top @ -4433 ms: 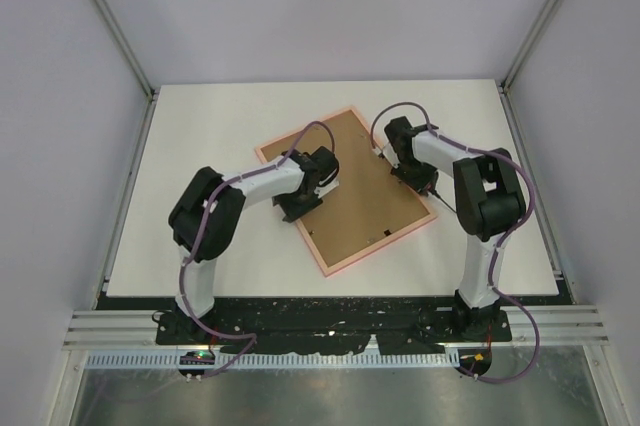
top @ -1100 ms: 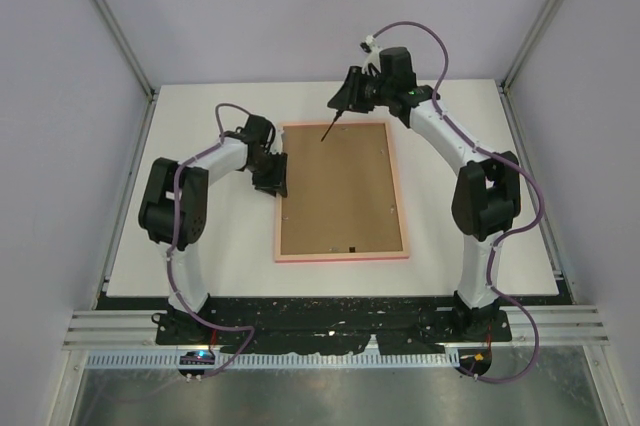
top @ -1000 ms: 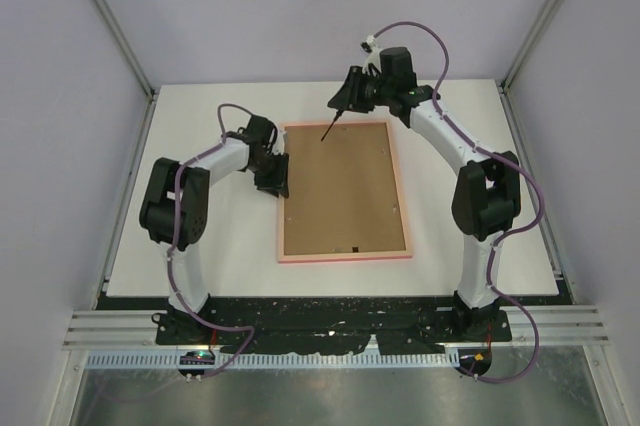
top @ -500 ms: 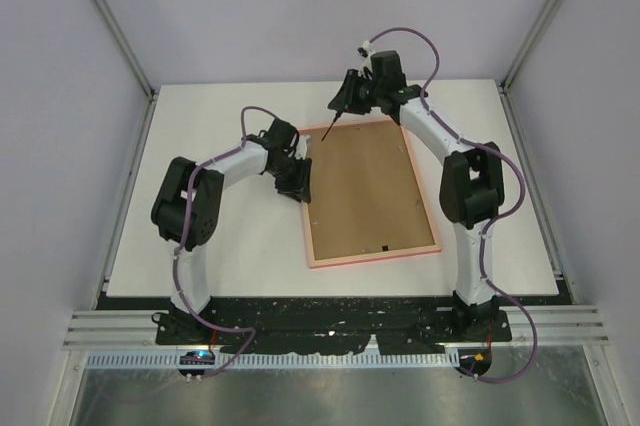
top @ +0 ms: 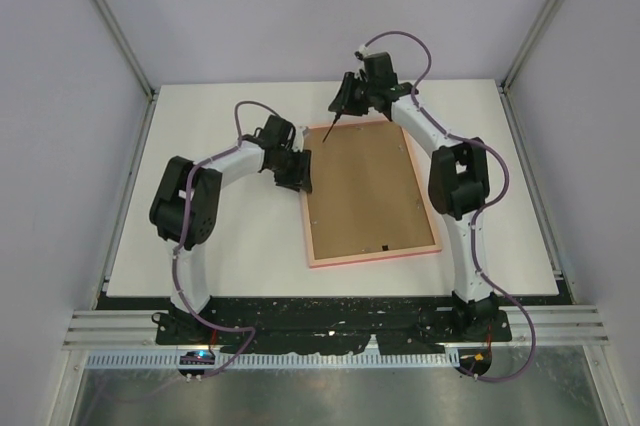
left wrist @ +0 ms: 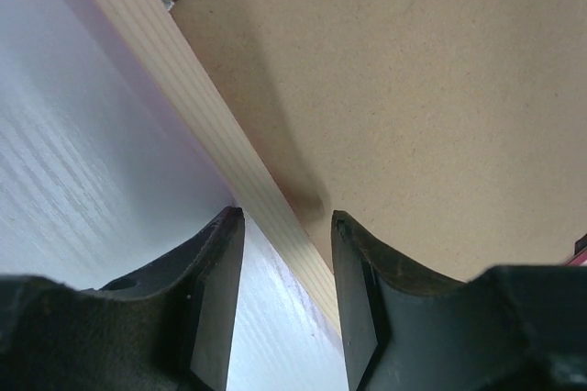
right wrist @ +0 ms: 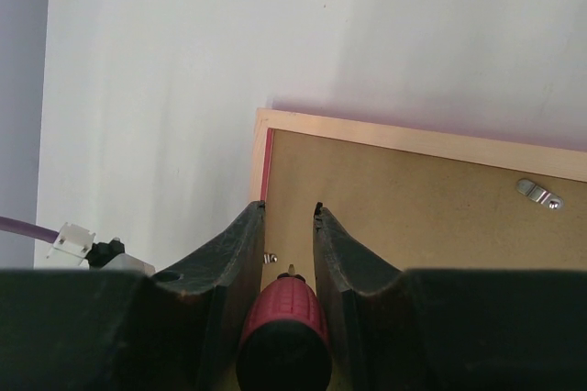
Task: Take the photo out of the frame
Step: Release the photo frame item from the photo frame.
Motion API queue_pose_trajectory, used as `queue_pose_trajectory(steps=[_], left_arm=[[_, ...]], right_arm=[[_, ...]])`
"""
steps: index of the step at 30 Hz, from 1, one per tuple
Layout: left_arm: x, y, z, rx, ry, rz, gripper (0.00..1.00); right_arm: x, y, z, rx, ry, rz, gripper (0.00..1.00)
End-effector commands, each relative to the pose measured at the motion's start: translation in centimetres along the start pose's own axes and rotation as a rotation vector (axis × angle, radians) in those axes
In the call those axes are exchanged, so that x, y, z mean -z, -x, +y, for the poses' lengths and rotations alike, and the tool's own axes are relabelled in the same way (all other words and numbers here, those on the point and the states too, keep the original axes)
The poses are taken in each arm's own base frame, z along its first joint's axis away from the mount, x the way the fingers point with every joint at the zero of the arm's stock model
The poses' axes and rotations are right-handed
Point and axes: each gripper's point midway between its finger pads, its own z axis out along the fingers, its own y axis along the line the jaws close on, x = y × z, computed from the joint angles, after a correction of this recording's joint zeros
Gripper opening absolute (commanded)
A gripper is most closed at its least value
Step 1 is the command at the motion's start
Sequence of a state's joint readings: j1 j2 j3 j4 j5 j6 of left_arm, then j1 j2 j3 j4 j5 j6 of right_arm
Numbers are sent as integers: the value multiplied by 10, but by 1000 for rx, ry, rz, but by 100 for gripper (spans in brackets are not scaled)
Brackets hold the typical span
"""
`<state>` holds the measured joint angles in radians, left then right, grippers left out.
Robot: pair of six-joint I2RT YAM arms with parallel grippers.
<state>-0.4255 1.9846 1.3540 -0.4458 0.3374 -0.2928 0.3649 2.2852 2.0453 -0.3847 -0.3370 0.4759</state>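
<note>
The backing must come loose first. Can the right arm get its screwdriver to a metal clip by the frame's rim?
Probably yes: the right gripper, shut on the screwdriver, hovers at the frame's corner, and the clip lies uncovered on the backing board.

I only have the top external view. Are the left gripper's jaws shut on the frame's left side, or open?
Observer: Open. The left wrist view shows the left gripper with its jaws apart around the frame's rim.
Operator: What is the right gripper holding?
Observer: The right gripper is shut on a red-handled tool.
Operator: Any clips near it?
Observer: Several metal clips sit on the backing board, near the frame's edge.
</note>
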Motion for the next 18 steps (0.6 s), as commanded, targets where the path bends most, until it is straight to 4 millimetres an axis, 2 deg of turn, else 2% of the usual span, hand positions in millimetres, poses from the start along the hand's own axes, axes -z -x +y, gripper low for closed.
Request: queue_pose_trajectory(steps=[1,10,18], left_arm=[[20,30,-5,0,-66,-132,45],[10,24,-5,19,-127,-114,38],[3,21,-1,43,-142,-104,34]], right_arm=[[1,21,25,13,19,-63,8],[-19,9,50,67,-5,-68,8],[-25,6,44,67,-50,-77,8]])
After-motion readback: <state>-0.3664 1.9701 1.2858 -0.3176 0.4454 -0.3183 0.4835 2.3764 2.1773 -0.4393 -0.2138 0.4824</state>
